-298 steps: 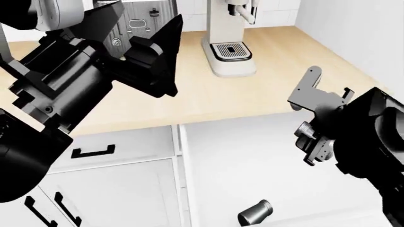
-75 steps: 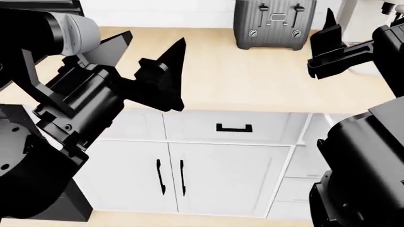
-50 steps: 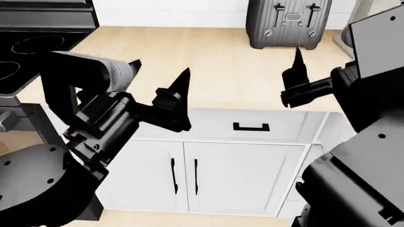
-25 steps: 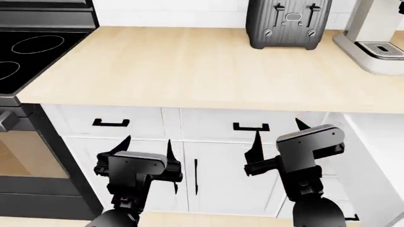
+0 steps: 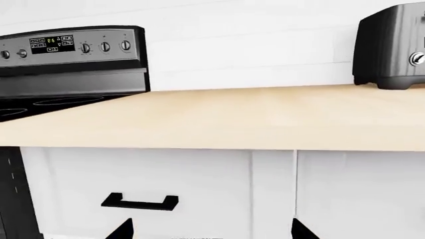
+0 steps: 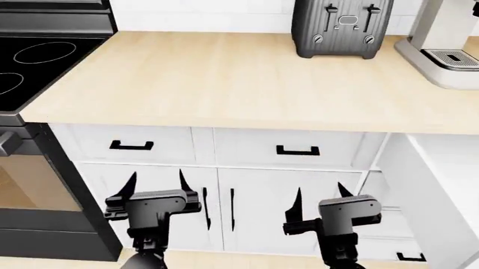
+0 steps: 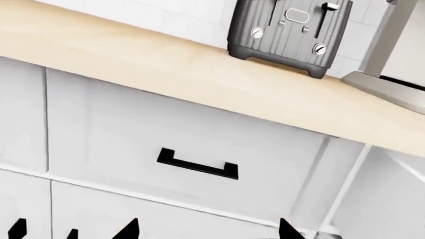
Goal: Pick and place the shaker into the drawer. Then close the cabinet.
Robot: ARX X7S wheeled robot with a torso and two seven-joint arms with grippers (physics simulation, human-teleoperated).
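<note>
1. Left gripper (image 6: 153, 184) low in front of the white cabinet doors (image 6: 232, 210), under the counter edge; jaws spread wide, tips pointing up, holding nothing.
2. Right gripper (image 6: 318, 199) at about the same height, right of the door handles; jaws also wide apart, empty.
3. Shaker not visible in any view, so its place can't be told.
4. Counter (image 6: 224, 78) is light wood. Dark grey toaster (image 6: 342, 27) at its back, coffee machine (image 6: 441, 42) at the far right.
5. Black stove (image 6: 37, 61) at the counter's left end; its control panel (image 5: 69, 47) shows in the left wrist view.
6. Two shut drawer fronts under the counter: left drawer (image 6: 131, 144) and middle drawer (image 6: 295, 150), each with a black handle.
7. White open drawer (image 6: 441, 174) sticks out at the right of the head view; only its side and part of the inside show, contents can't be seen.
8. Right wrist view faces the middle drawer handle (image 7: 197, 164), toaster above it.
</note>
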